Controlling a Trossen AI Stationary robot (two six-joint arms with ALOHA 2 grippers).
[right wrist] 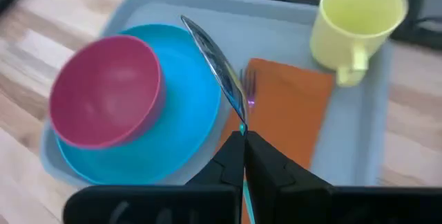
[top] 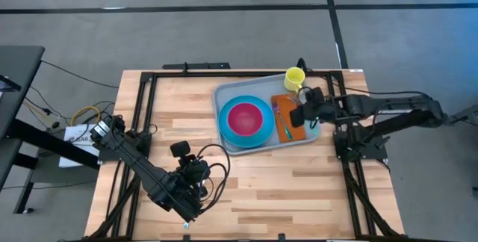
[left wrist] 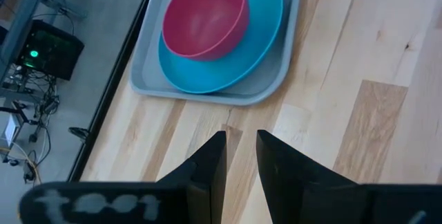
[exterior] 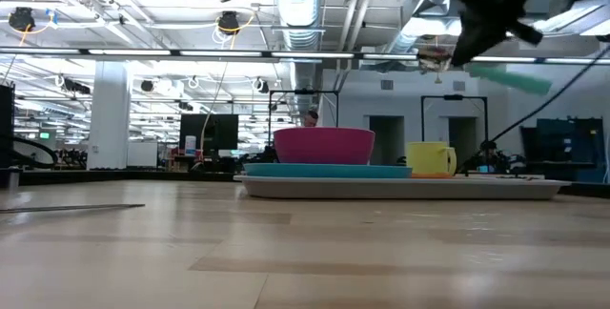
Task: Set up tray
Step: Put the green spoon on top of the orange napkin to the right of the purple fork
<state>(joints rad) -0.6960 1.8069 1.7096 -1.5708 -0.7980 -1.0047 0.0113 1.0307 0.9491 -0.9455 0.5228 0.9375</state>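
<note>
**Tray nearly set: knife held above the napkin**

Tray (top: 258,146) lies on the table (top: 299,190), as the high view shows, holding a blue plate (top: 231,134) with a pink bowl (top: 245,118) on it, an orange napkin (top: 287,126) and a yellow mug (top: 294,78) at the tray's far corner. The right gripper (top: 305,115) hovers over the napkin; the left gripper (top: 196,173) waits over the table, well apart from the tray.

In the low view, the right gripper hangs high above the tray (exterior: 400,188), a teal handle (exterior: 510,79) jutting from it.

From the left wrist view, the left fingers (left wrist: 210,162) stand slightly apart, empty, pointing toward the tray (left wrist: 207,94).

From the right wrist view, the right gripper (right wrist: 243,141) is clamped on a knife (right wrist: 217,65), whose blade reaches over the plate's edge, above a fork (right wrist: 248,86) lying on the napkin.

The step in hand looks like laying the knife down. It would go best lowered until flat, beside the fork, clear of the plate rim, before letting go.
</note>
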